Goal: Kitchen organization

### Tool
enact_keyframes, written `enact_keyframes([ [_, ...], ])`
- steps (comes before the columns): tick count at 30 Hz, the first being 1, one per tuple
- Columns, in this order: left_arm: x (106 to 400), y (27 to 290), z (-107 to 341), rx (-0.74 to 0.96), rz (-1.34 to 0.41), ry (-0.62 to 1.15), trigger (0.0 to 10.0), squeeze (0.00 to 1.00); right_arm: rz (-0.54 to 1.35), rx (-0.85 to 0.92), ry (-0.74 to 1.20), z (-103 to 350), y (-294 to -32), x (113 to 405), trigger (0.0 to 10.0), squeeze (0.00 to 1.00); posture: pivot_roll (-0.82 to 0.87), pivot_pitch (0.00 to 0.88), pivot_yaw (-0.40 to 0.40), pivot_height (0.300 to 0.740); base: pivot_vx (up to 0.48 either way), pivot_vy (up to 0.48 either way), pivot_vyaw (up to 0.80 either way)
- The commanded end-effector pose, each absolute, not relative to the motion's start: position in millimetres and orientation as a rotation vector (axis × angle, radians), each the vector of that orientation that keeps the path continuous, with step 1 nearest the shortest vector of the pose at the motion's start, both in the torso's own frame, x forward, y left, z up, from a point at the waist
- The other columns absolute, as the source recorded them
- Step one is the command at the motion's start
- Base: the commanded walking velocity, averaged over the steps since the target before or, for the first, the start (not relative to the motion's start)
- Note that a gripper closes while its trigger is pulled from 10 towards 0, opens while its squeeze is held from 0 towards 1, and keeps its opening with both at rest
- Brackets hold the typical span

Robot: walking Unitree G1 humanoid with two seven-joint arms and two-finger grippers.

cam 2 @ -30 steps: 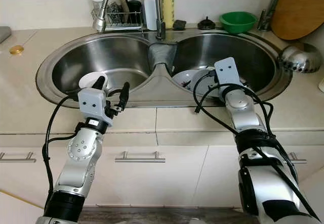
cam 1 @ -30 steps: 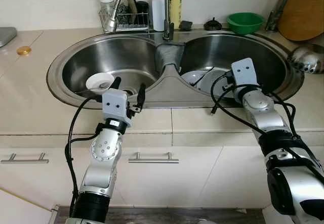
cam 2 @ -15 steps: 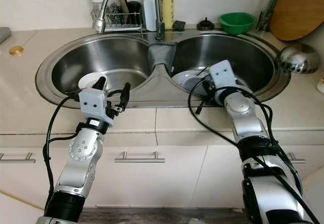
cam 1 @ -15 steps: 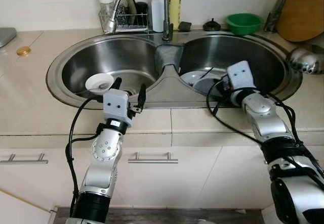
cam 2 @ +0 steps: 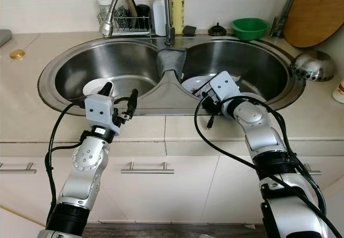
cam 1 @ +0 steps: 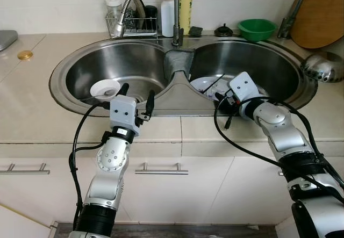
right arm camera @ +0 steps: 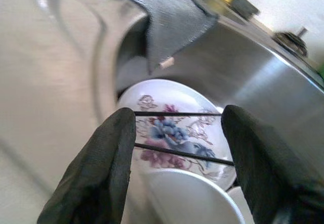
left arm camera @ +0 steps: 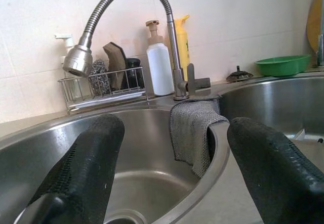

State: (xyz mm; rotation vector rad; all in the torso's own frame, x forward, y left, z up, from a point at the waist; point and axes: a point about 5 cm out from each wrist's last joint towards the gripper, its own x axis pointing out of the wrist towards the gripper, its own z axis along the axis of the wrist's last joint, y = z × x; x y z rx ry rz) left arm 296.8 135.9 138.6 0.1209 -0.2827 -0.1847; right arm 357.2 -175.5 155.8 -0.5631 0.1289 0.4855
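A flowered white plate [right arm camera: 172, 133] lies in the right basin of the steel double sink [cam 1: 64, 66], with two thin black sticks [right arm camera: 182, 154] across it and a plain white dish [right arm camera: 192, 198] beside it. My right gripper [right arm camera: 179, 115] is open, reaching over the front rim into that basin, its fingers either side of the plate and just above it. A small white bowl [cam 1: 106, 87] sits in the left basin. My left gripper [cam 1: 137, 94] hovers open and empty over the front rim, right beside that bowl.
A grey cloth [cam 1: 177, 60] hangs over the divider below the faucet [cam 1: 129, 1]. Behind the sink stand a wire rack [cam 1: 134, 22] with scrubbers, bottles [cam 1: 168, 7] and a green bowl [cam 1: 257, 28]. A steel bowl [cam 1: 322, 66] and a wooden board [cam 1: 322, 12] are at the right.
My right gripper has swung left and lower, from the middle of the right basin to its front left, over the flowered plate. The left arm has stayed put.
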Motion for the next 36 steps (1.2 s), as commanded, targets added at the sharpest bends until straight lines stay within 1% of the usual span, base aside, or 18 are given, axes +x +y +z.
enact_keyframes([
  [1,299.4,136.0,138.0,0.133,-0.186,-0.268,10.0,0.00,0.616,-0.588,0.356,107.9,-173.0,337.3,10.0,1.00,-0.08,0.003,0.033,0.740,0.000,0.000,0.00],
  [4,299.4,136.0,137.6,0.133,-0.185,-0.266,10.0,0.00,0.611,-0.603,0.362,107.5,-174.3,335.7,10.0,1.00,-0.08,0.003,0.032,0.740,0.000,0.000,0.00],
  [6,299.5,136.3,137.3,0.133,-0.182,-0.264,10.0,0.00,0.554,-0.591,0.314,114.5,-175.5,340.4,10.0,1.00,-0.08,0.004,0.030,0.740,0.000,0.000,0.00],
  [7,299.5,136.4,137.3,0.132,-0.180,-0.264,10.0,0.00,0.480,-0.581,0.240,125.1,-175.6,347.3,10.0,1.00,-0.08,0.004,0.029,0.740,0.000,0.000,0.00],
  [8,299.5,136.4,137.3,0.132,-0.180,-0.264,10.0,0.00,0.480,-0.581,0.240,125.1,-175.6,347.3,10.0,1.00,-0.08,0.004,0.029,0.740,0.000,0.000,0.00],
  [9,299.5,136.5,137.3,0.131,-0.179,-0.264,10.0,0.00,0.399,-0.563,0.163,136.7,-176.4,353.5,10.0,0.30,-0.08,0.005,0.028,0.740,0.000,0.000,0.00],
  [10,299.4,136.7,137.4,0.129,-0.178,-0.265,10.0,0.00,0.307,-0.518,0.090,149.2,-178.1,359.7,10.0,0.30,-0.08,0.005,0.028,0.740,0.000,0.000,0.00],
  [11,299.3,137.0,137.5,0.126,-0.177,-0.265,10.0,0.00,0.245,-0.461,0.035,159.2,-178.9,363.0,10.0,0.00,-0.08,0.005,0.028,0.740,0.000,0.000,0.00],
  [12,299.2,137.1,137.6,0.125,-0.177,-0.266,10.0,0.00,0.220,-0.421,-0.009,166.4,-178.2,363.7,10.0,0.00,-0.08,0.004,0.028,0.740,0.000,0.000,0.00],
  [13,299.2,137.1,137.6,0.125,-0.177,-0.266,10.0,0.00,0.220,-0.421,-0.009,166.4,-178.2,363.7,10.0,0.00,-0.08,0.004,0.028,0.740,0.000,0.000,0.00],
  [15,299.1,137.0,137.7,0.120,-0.177,-0.265,10.0,0.00,0.192,-0.399,-0.088,176.8,-175.6,361.2,10.0,0.00,-0.08,0.004,0.027,0.740,0.000,0.000,0.00],
  [18,299.1,136.9,137.8,0.117,-0.178,-0.265,10.0,0.00,0.172,-0.384,-0.123,181.1,-175.5,359.5,10.0,0.00,-0.08,0.005,0.027,0.740,0.000,0.000,0.00],
  [20,299.1,136.8,137.9,0.114,-0.178,-0.265,10.0,0.00,0.142,-0.361,-0.161,185.7,-176.7,357.7,10.0,0.00,-0.08,0.006,0.026,0.740,0.000,0.000,0.00],
  [21,298.9,136.7,138.1,0.111,-0.179,-0.265,10.0,0.00,0.091,-0.324,-0.210,191.6,-181.2,354.9,10.0,0.00,-0.08,0.006,0.025,0.740,0.000,0.000,0.00],
  [24,297.9,136.3,138.1,0.108,-0.184,-0.266,10.0,0.00,-0.037,-0.262,-0.311,199.6,-193.0,346.1,10.0,0.00,-0.08,0.008,0.026,0.740,0.000,0.455,0.00],
  [31,297.1,134.6,137.6,0.106,-0.195,-0.266,10.0,0.00,-0.063,-0.266,-0.375,201.1,-195.4,334.2,10.0,0.00,-0.09,0.010,0.028,0.740,0.000,0.480,0.00],
  [36,297.0,134.6,138.0,0.106,-0.197,-0.268,10.0,0.00,-0.066,-0.261,-0.389,197.6,-191.3,328.2,10.0,0.00,-0.09,0.012,0.026,0.740,0.000,0.480,0.00],
])
